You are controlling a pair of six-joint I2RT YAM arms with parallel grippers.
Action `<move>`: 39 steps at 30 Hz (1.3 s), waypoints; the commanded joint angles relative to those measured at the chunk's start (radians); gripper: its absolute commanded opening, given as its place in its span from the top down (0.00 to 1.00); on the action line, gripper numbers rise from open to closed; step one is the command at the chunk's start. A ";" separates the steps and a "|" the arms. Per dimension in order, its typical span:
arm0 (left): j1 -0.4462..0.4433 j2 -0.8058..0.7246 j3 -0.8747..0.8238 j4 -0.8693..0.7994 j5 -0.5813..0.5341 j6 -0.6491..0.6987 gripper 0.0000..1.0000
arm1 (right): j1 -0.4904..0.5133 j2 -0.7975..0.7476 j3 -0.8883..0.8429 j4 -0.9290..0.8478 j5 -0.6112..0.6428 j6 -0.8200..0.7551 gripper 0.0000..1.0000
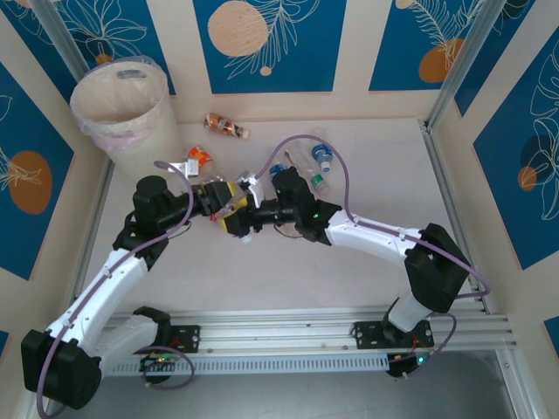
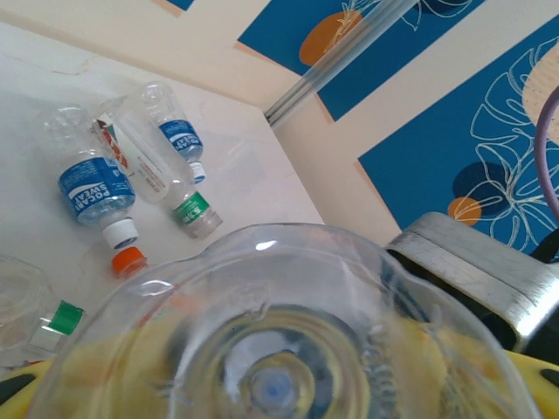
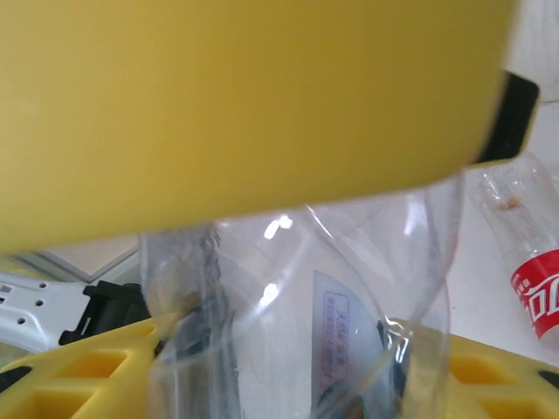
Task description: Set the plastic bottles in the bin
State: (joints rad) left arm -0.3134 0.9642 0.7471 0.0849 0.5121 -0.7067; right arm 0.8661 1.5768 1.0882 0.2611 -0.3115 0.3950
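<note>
lining the bin [image 1: 150, 145], a translucent bag [image 1: 98, 124]

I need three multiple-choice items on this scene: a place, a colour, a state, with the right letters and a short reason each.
1. The bin stands: A) at the far left corner of the table; B) at its near right edge; C) between the arm bases.
2. The label of the white-capped bottle is: A) yellow; B) blue; C) black.
3. The bin is: A) tipped over; B) upside down; C) upright and bag-lined.
1 A: the top view shows it there. 2 B: blue in the left wrist view. 3 C: its open mouth faces up.
</note>
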 commanded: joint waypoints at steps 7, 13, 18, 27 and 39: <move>0.060 0.000 0.045 -0.065 -0.181 -0.032 0.46 | -0.081 -0.119 -0.039 0.008 -0.035 -0.069 0.00; 0.098 0.003 0.192 -0.194 -0.417 0.070 0.47 | -0.194 -0.200 -0.041 -0.092 0.076 -0.066 0.01; 0.125 0.025 0.296 -0.198 -0.640 0.150 0.48 | -0.241 -0.232 -0.043 -0.121 0.293 -0.004 0.00; 0.199 0.152 0.572 -0.190 -0.843 0.359 0.48 | -0.278 -0.253 -0.082 -0.144 0.460 0.106 0.00; 0.381 0.345 0.771 -0.131 -0.858 0.547 0.48 | -0.282 -0.265 -0.108 -0.197 0.520 0.137 0.00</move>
State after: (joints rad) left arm 0.0319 1.2934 1.4769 -0.1017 -0.3237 -0.2493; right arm 0.5884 1.3533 0.9981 0.0860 0.1612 0.5037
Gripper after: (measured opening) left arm 0.526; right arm 0.995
